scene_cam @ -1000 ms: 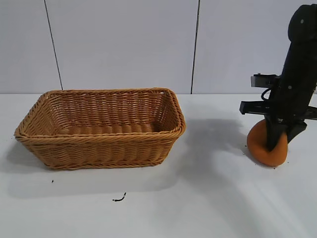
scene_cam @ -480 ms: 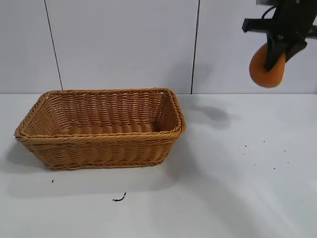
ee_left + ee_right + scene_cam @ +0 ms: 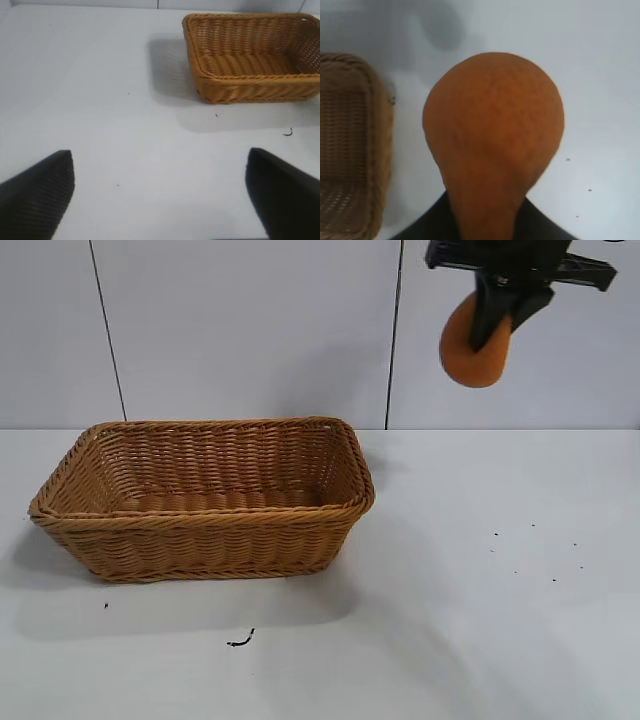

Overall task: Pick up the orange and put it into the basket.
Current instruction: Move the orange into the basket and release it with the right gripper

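**Orange fruit aloft, basket waiting down to the left**

Orange and rough-skinned, the orange (image 3: 470,350) hangs high over the table's right half, clamped in the right gripper (image 3: 490,325), whose dark fingers pinch it from either side and point steeply downward. In the exterior view the fruit sits against the far wall panels, well clear of the white table (image 3: 480,620). The right wrist view shows it filling most of the picture, its narrow knobby end tucked between the fingers and its rounded bulk hanging free below them.

What the coming move turns on is the offset between fruit and basket. The wicker basket (image 3: 205,530) rests on the left half of the table, its long axis running left to right, its open mouth facing up. The orange is above and to the right of the basket's right-hand rim, not yet over the opening; the right wrist view agrees, with the braided rim (image 3: 380,125) only at the edge of its picture and bare table directly beneath the fruit. So, by my judgement, the carry needs more travel leftward before any lowering, and the fruit appears to have height enough to pass over the flared side.

At the left, the left gripper (image 3: 160,192) is parked well above the table, fingers spread wide apart and holding nothing, with the basket well ahead of it. The right arm holds the fruit and plainly does the work.
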Available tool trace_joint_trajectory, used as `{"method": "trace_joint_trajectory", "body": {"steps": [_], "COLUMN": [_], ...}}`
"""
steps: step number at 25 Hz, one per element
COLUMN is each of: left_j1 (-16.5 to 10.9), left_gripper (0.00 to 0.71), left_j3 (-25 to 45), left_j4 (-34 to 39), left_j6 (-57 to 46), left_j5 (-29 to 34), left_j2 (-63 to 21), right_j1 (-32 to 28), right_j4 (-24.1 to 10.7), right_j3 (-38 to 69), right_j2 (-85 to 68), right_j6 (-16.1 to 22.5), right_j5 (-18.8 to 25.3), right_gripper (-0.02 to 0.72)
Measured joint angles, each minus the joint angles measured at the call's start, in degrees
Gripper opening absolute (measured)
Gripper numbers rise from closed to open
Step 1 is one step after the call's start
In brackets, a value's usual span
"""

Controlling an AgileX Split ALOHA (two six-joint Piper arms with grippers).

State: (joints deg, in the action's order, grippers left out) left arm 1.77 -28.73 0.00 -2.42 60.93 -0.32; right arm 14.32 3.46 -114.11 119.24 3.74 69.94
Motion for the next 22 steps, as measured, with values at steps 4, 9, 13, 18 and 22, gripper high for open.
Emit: {"method": "trace_joint_trajectory", "body": {"steps": [4,9,13,18,22], "left_j1": [0.0,0.0,0.0,0.0,0.0], "left_gripper": [0.666,0.666,0.666,0.666,0.666], "left_j3": [0.0,0.0,0.0,0.0,0.0], "left_j4": [0.0,0.0,0.0,0.0,0.0], "left_j6": [0.0,0.0,0.0,0.0,0.0], "left_j5": [0.0,0.0,0.0,0.0,0.0], "left_j2": [0.0,0.0,0.0,0.0,0.0], "right_j1": [6.88,14.58,18.82,21.69,21.75], "right_j4": [0.0,0.0,0.17,0.28,0.23], "right_j3": [0.0,0.0,-0.2,-0.2,-0.2], "right_j2": [0.0,0.26,2.81,8.51,12.96], "right_j6": [0.14,0.46,1.69,1.98,2.61], "right_j5": [-0.69,-5.31,-9.7,-14.96,-17.77], "right_gripper": [0.041,0.041,0.041,0.041,0.041]}}
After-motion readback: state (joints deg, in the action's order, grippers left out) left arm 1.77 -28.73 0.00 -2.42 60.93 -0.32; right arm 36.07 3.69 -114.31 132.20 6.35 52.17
